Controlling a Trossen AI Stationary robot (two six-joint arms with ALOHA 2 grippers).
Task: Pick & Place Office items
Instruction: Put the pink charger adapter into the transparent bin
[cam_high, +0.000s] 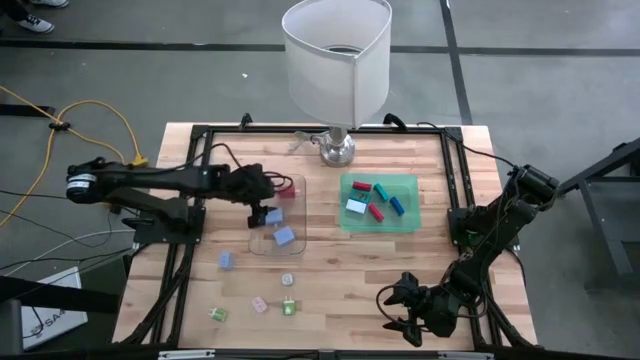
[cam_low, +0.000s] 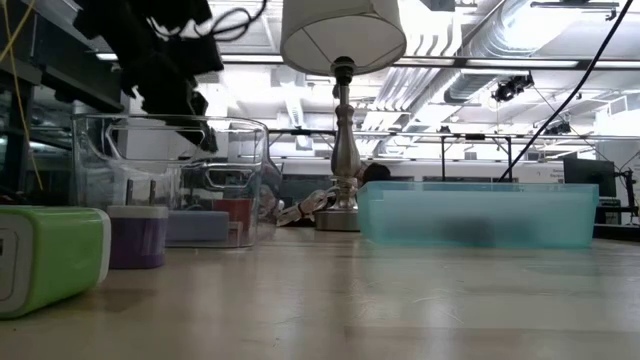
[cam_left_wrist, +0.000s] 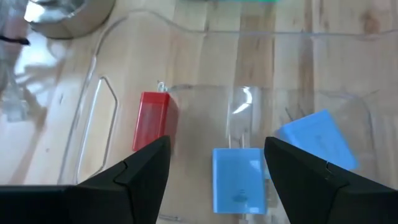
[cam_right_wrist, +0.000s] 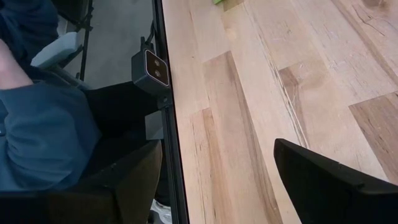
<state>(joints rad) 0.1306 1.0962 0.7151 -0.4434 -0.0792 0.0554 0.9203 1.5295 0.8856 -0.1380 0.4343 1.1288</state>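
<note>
The left gripper (cam_high: 268, 200) hangs over the clear tray (cam_high: 300, 240), inside its rim, with its fingers (cam_left_wrist: 140, 174) spread wide and nothing between them; a mid-blue block (cam_left_wrist: 238, 180) lies in the gap below them, a red block (cam_left_wrist: 154, 119) just beside one finger and a paler blue block (cam_left_wrist: 318, 138) beside the other, and whether either finger touches a block cannot be told. The tray's wall stands close on one side of the fingers, so room there is tight. The green tray (cam_high: 408, 222) sits well apart to the right, holding red, teal, blue and white pieces (cam_high: 372, 198). A few loose items (cam_high: 260, 303) lie scattered on the open boards near the front edge, with a pale blue block (cam_high: 226, 260) just outside the clear tray. A lamp (cam_high: 336, 60) stands at the table's (cam_high: 340, 275) far edge between the trays. The right gripper (cam_high: 408, 312) waits at the front right corner, near the table's edge, its fingers wide apart and empty, bare wood around it
</note>
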